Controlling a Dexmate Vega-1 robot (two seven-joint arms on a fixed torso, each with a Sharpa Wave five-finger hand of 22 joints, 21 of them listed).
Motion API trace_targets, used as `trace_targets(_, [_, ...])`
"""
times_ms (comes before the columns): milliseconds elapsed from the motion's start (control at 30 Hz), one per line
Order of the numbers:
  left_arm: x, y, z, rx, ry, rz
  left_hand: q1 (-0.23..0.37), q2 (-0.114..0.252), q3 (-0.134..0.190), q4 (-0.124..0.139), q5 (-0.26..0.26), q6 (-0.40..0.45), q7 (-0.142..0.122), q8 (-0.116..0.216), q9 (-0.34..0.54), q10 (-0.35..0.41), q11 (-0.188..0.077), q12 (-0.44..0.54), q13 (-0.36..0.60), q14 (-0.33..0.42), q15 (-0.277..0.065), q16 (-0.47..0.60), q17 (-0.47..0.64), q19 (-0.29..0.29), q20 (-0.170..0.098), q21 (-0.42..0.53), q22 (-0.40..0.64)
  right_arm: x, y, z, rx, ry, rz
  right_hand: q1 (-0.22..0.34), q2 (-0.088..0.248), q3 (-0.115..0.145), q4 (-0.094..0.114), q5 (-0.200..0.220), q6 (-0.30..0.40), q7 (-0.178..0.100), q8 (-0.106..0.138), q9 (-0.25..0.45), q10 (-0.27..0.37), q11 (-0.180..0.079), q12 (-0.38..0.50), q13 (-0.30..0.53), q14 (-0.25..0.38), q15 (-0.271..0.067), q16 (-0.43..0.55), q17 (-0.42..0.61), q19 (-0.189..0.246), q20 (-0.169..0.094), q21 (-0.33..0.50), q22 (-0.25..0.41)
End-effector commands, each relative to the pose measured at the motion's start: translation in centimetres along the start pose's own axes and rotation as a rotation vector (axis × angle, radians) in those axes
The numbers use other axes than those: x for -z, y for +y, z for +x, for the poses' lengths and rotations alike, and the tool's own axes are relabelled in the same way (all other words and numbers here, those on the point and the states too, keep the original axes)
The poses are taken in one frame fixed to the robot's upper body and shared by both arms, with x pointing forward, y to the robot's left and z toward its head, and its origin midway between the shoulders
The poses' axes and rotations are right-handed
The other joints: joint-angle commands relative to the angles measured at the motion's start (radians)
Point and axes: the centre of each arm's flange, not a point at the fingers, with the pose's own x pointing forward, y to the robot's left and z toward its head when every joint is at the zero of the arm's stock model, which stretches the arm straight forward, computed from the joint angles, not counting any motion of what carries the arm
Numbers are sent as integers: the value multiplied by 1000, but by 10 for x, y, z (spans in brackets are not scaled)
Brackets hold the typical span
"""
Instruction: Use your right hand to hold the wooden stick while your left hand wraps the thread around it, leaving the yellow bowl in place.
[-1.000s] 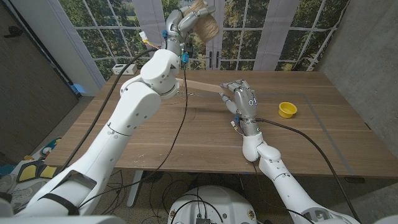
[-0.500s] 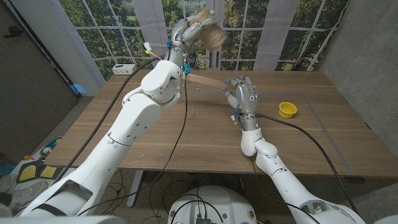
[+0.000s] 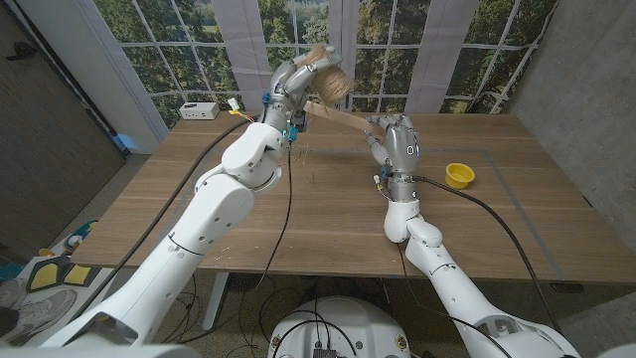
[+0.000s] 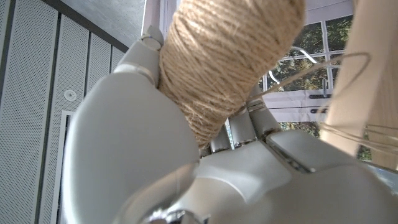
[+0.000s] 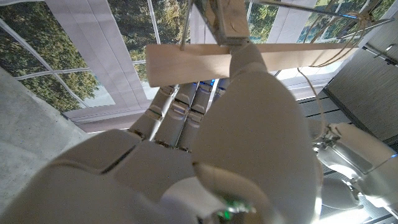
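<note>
Head view shows us the wooden stick (image 3: pixel 343 118) clamped in our right robot hand (image 3: pixel 396 147) above the table (image 3: pixel 199 214), our left robot hand (image 3: pixel 294 80) gripping the thread spool (image 3: pixel 329 88) just beside it, the yellow bowl (image 3: pixel 458 176) well apart.

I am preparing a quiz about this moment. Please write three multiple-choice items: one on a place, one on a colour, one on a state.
1. Where is the bowl?
A. on the table, beside the right arm
B. in the left hand
C. on the floor

2. What colour is the bowl?
A. blue
B. yellow
C. red

3. What does the left hand hold?
A. nothing
B. the bowl
C. a spool of twine

Key: 1 A, it sits on the table apart from both hands. 2 B, plainly yellow. 3 C, the fingers grip the spool, while the right hand holds the wooden stick.
</note>
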Motion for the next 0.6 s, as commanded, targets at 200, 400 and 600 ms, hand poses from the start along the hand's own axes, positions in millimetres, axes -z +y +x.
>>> trace_targets(200, [33,40,-22,-168,-10,-31,129,172,142,38,-4,105,-7,-5,3,77,-70,-2,4,309,-354,4,0,51,-170,190,5,11,-16,13,99,116,45,110,129,7,10,7,56,-48,1,134,114,-47,38,152,11,-91,-7,0,-5,-95,7,1])
trace_targets(400, [53,58,-29,-226,24,-83,127,171,142,39,-4,106,-9,-6,3,77,-69,-3,4,309,-354,4,0,51,-169,190,5,16,-20,15,132,164,76,111,128,8,9,8,56,-46,1,135,115,-49,37,152,10,-92,-8,-1,-4,-95,8,1])
trace_targets(600, [69,71,-33,-265,45,-133,127,172,142,39,-4,106,-11,-6,4,76,-71,-3,6,309,-354,5,0,51,-169,189,5,20,-25,17,169,209,118,110,129,9,10,9,57,-43,0,134,117,-46,34,148,10,-91,-10,-2,-5,-92,7,0])
